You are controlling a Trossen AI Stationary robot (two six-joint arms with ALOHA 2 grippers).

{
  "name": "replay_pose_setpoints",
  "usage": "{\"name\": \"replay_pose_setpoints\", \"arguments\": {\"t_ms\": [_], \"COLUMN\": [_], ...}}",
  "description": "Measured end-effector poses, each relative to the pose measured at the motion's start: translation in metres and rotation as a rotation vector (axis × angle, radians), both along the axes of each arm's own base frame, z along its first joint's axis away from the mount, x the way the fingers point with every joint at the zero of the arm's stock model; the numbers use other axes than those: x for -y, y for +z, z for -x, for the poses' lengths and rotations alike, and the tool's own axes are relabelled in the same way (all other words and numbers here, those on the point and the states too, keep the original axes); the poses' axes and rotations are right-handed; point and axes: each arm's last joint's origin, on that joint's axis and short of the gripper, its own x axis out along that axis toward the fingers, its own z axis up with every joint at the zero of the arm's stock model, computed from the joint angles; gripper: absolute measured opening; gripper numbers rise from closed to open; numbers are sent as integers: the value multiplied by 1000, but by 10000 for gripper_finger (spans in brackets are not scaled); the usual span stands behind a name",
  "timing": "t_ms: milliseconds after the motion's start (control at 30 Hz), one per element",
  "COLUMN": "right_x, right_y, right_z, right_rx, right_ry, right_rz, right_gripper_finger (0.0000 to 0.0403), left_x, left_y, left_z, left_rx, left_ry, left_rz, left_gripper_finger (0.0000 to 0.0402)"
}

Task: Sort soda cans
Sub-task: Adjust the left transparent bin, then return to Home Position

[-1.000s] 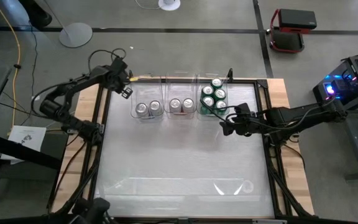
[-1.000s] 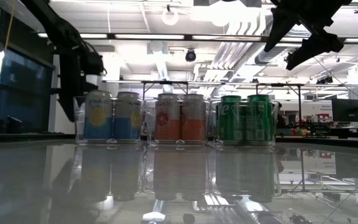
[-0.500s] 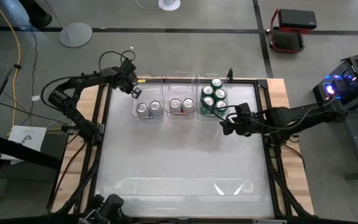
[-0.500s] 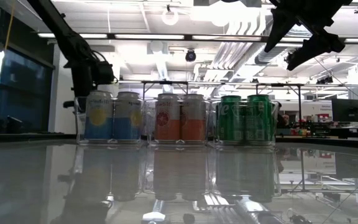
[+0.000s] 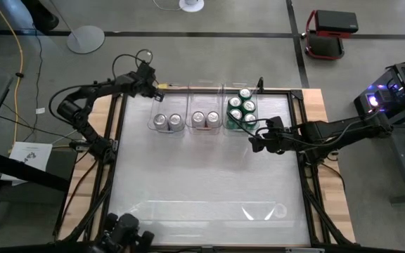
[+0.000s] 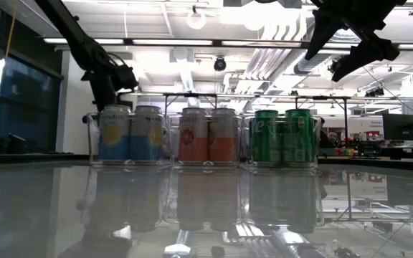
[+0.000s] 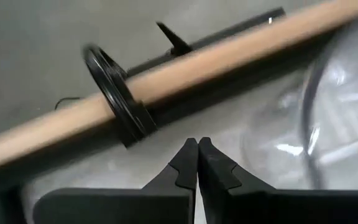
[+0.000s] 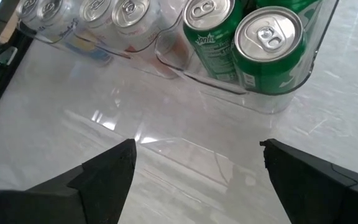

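Three clear bins stand in a row along the far side. The left bin [image 5: 167, 121] holds two blue-and-yellow soda cans [image 6: 130, 133]. The middle bin [image 5: 205, 118] holds two orange cans [image 6: 208, 135]. The right bin [image 5: 242, 111] holds several green cans [image 8: 269, 46]. My left gripper [image 5: 155, 88] [image 7: 197, 149] is shut with nothing between its fingers. It hangs by the far left corner of the left bin, near the table's far rail. My right gripper [image 5: 254, 139] [image 8: 197, 174] is open in the air just near-right of the green cans' bin.
The wooden far rail [image 7: 185, 65] with a black cable loop [image 7: 114, 93] runs just beyond my left gripper. The glossy table top [image 5: 202, 183] spreads toward the near edge. Red equipment [image 5: 327, 31] and a round stand base [image 5: 85, 39] sit on the floor beyond the table.
My left gripper has moved toward the table's right along the far edge, sinking a little and turning, up to the far left corner of the left bin. My right arm has kept still.
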Motion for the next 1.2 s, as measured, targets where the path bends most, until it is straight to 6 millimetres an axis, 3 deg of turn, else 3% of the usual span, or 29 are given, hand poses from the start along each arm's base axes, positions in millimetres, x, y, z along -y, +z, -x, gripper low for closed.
{"name": "replay_pose_setpoints", "arguments": {"t_ms": [167, 267, 433, 533, 700, 833, 1067, 1133, 1200], "right_x": [0, -1, -9, -7, 6, 18, 31, 34, 36], "right_y": [0, 3, 26, 51, 86, 92, 77, 72, 68], "right_z": [0, -5, -20, -11, 40, 93, 165, 180, 191], "right_rx": [8, 39, 254, 390, 508, 534, 564, 580, 601], "right_ry": [-4, 44, 182, 225, 251, 263, 387, 404, 420], "right_rz": [-4, 15, 190, 321, 484, 513, 472, 458, 452], "right_gripper_finger": [339, 339, 339, 337, 290, 211, 31, 9, 15], "left_x": [-5, 6, 60, 100, 156, 184, 207, 211, 213], "left_y": [39, 73, 130, 163, 203, 222, 235, 236, 237], "left_z": [-3, -9, -19, -11, 25, 54, 85, 90, 92], "left_rx": [35, 139, 397, 542, 735, 838, 972, 998, 1019], "left_ry": [-30, -110, -352, -423, -417, -407, -280, -263, -240], "left_rz": [-59, -68, -109, -169, -281, -373, -441, -445, -444], "left_gripper_finger": [0, 0, 0, 0, 0, 0, 0, 0, 0]}}
